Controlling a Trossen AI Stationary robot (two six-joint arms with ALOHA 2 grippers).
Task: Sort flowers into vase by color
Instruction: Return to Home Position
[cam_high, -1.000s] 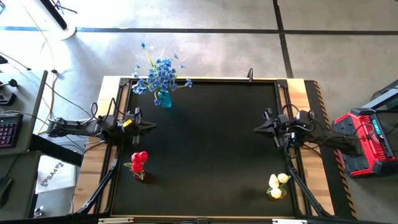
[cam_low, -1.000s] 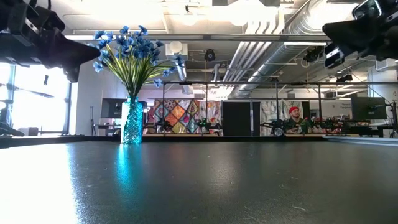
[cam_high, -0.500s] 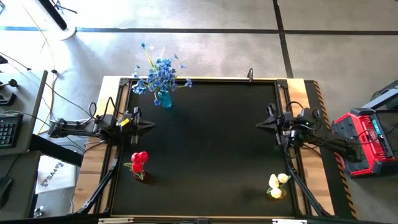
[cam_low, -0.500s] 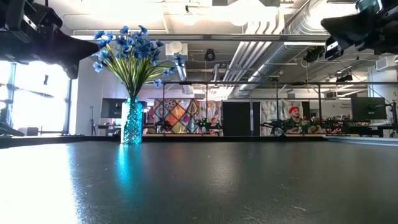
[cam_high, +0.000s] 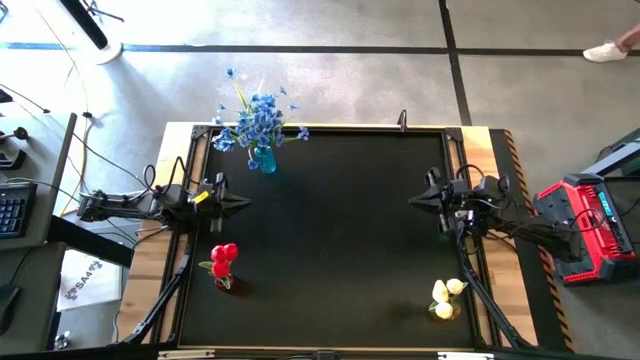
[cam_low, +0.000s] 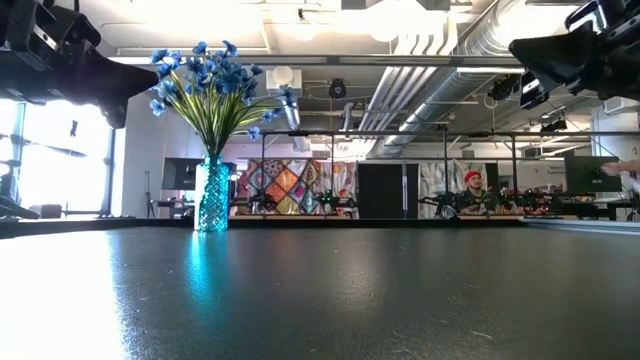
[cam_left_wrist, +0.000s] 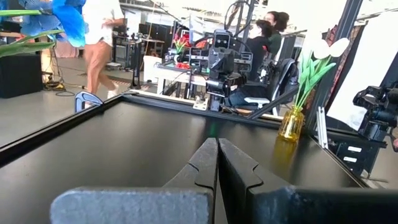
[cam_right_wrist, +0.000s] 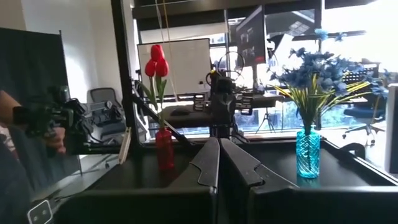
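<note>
Blue flowers (cam_high: 260, 118) stand in a teal vase (cam_low: 212, 198) at the table's far left corner. Red tulips (cam_high: 224, 256) stand in a red vase (cam_right_wrist: 165, 149) near the left front. Pale yellow tulips (cam_high: 446, 290) stand in a yellow vase (cam_left_wrist: 291, 124) at the right front. My left gripper (cam_high: 246, 203) hovers shut over the table's left side and points toward the middle. My right gripper (cam_high: 413, 202) hovers shut over the right side, facing it. Neither holds anything.
The black tabletop (cam_high: 335, 250) lies bare between the two grippers. A red machine (cam_high: 590, 225) stands right of the table and a keyboard (cam_high: 12, 208) left of it. People move in the room beyond the table (cam_left_wrist: 102, 43).
My right gripper has swung a little toward the table's far edge and stays shut. A person's shoe has come into the high view at the far right.
</note>
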